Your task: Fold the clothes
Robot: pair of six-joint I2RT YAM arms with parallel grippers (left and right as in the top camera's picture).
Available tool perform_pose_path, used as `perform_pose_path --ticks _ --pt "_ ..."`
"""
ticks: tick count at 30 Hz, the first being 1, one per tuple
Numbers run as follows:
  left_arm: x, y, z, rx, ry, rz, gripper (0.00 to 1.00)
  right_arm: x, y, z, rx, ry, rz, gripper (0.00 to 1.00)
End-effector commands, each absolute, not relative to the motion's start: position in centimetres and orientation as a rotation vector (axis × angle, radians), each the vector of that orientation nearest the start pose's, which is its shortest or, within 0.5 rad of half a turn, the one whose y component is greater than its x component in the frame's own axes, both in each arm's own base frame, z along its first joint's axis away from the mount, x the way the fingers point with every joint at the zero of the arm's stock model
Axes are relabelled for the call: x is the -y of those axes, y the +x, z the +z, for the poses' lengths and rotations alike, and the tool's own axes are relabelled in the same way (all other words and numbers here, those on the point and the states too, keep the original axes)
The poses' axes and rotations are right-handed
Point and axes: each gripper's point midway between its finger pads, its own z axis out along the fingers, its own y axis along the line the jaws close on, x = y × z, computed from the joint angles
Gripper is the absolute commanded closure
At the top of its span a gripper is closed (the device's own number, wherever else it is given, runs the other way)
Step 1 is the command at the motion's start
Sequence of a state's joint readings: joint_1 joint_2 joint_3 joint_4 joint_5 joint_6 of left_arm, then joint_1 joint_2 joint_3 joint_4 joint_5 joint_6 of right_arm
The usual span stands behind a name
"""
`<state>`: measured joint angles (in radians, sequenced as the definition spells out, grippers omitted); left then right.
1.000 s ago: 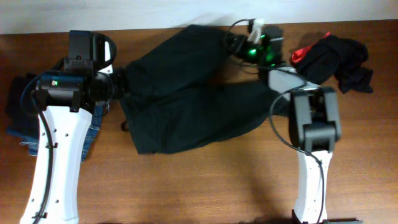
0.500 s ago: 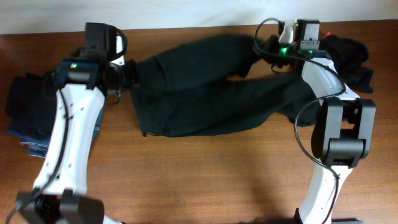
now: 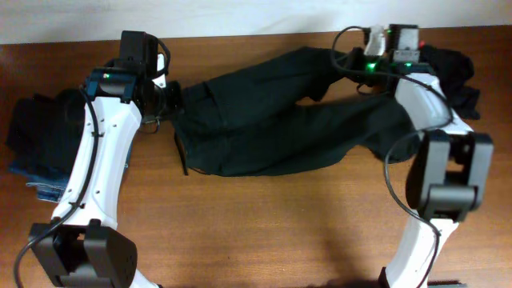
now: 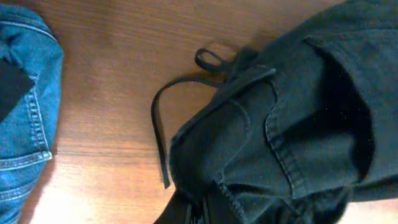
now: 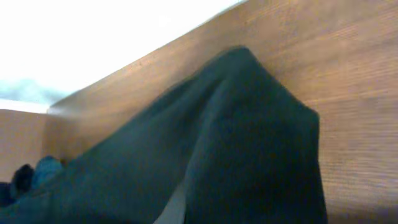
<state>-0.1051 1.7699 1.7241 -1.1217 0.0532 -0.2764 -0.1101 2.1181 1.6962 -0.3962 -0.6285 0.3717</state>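
left fingers pinching black trousers, right fingers too

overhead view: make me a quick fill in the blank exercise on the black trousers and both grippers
1. The large black fabric trousers lie on a brown table made of ___.
2. The left gripper is shut on their ___ end.
3. The right gripper is shut on one trouser ___.
4. The folded denim jeans at the left are ___ in colour.
Missing words: wood; waist; leg; blue.
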Motion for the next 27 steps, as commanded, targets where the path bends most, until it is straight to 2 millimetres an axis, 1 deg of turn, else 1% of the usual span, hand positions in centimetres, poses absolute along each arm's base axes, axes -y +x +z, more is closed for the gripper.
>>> perform_pose_path --ticks 1,3,7,8,10,14,16,18,22,23,25,26,27 --pt "3.1 41.1 20.0 -2.732 -0.223 -0.062 0.96 2.3 56.0 24.7 -2.148 0.2 0.653 0.96" --pt "3.2 41.1 20.0 -2.732 -0.213 -0.061 0.96 2.8 55.2 25.4 -2.185 0.214 0.595 0.96" --pt "3.2 41.2 20.0 -2.729 -0.201 -0.059 0.97 3.2 53.9 25.7 -2.267 0.239 0.505 0.96" --pt "3.2 41.2 20.0 -2.728 -0.201 -0.059 0.97 3.1 53.8 25.7 -2.279 0.244 0.492 0.96" --pt "3.2 41.3 20.1 -2.725 -0.201 -0.059 0.97 2.2 53.7 25.4 -2.296 0.22 0.483 0.96" --pt "3.2 41.4 20.1 -2.717 -0.201 -0.061 0.97 -0.2 54.2 23.0 -2.358 0.191 0.429 0.94" --pt "3.2 41.4 20.1 -2.718 -0.201 -0.061 0.97 -1.7 54.8 21.2 -2.39 0.168 0.394 0.93" --pt "3.2 41.4 20.1 -2.718 -0.201 -0.061 0.97 -3.3 55.6 19.2 -2.419 0.143 0.347 0.92" --pt "3.2 41.4 20.1 -2.72 -0.201 -0.06 0.97 -5.5 57.1 14.9 -2.46 0.097 0.242 0.93" --pt "3.2 41.3 20.1 -2.722 -0.202 -0.06 0.97 -6.2 57.5 13.6 -2.467 0.033 0.213 0.93" --pt "3.2 41.2 20.0 -2.726 -0.201 -0.059 0.97 -6.9 57.9 12.7 -2.466 -0.055 0.182 0.94" --pt "3.2 41.2 20.0 -2.729 -0.203 -0.057 0.97 -6.8 58.1 12.4 -2.46 -0.075 0.148 0.94" --pt "3.1 41.1 20.0 -2.73 -0.205 -0.057 0.97 -6.2 58.4 12.6 -2.451 -0.066 0.101 0.95"
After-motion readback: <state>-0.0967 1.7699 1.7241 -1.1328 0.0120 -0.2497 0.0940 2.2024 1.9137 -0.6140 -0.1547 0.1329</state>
